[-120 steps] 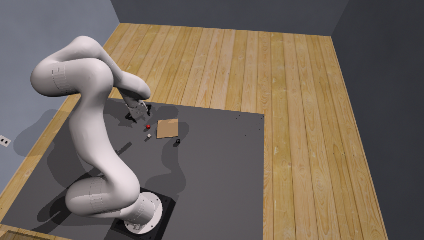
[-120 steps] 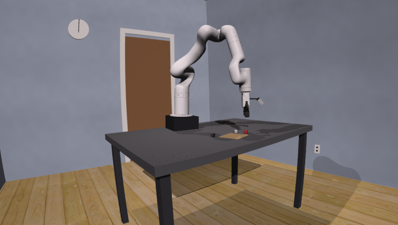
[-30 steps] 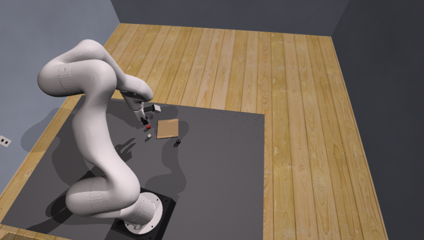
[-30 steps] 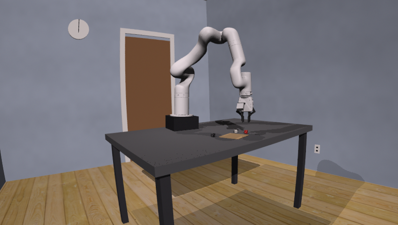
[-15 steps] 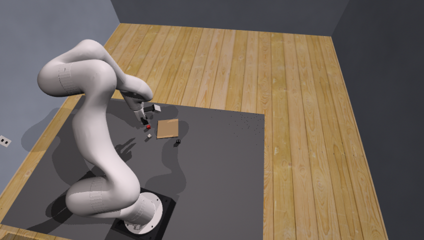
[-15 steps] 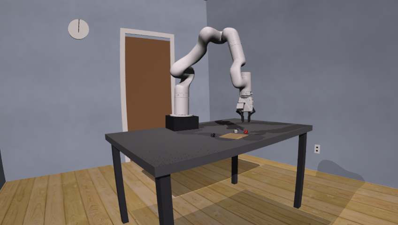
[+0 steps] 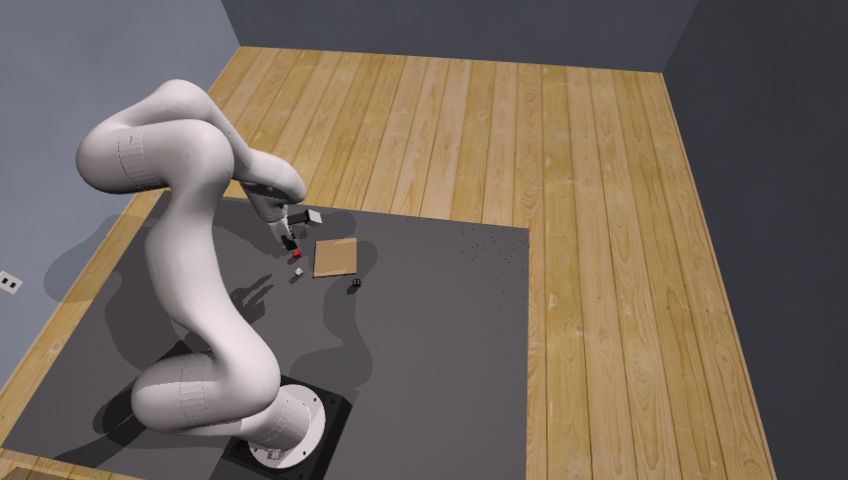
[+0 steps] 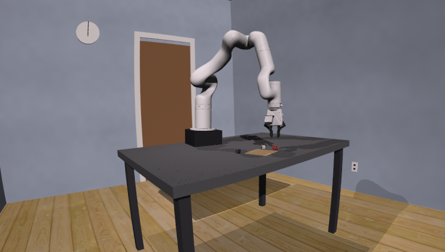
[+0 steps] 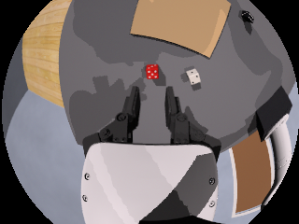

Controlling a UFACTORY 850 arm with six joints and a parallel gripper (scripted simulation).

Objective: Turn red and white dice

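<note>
The red die (image 7: 296, 253) lies on the dark table just off the left edge of the tan mat (image 7: 335, 256). It shows five pips towards the wrist camera (image 9: 152, 71). The white die (image 7: 298, 271) (image 9: 193, 77) lies on the table beside it, also off the mat. The black die (image 7: 356, 283) (image 9: 247, 15) lies on the table past the mat's other corner. My gripper (image 8: 274, 135) hangs well above the table, over the red die (image 8: 274, 147). Its fingers stand partly apart with nothing between them.
The mat (image 9: 179, 13) lies flat with no die on it. The robot base (image 8: 202, 137) stands at the table's back. The table's edge is near, behind the gripper, with wooden floor below (image 9: 44, 56).
</note>
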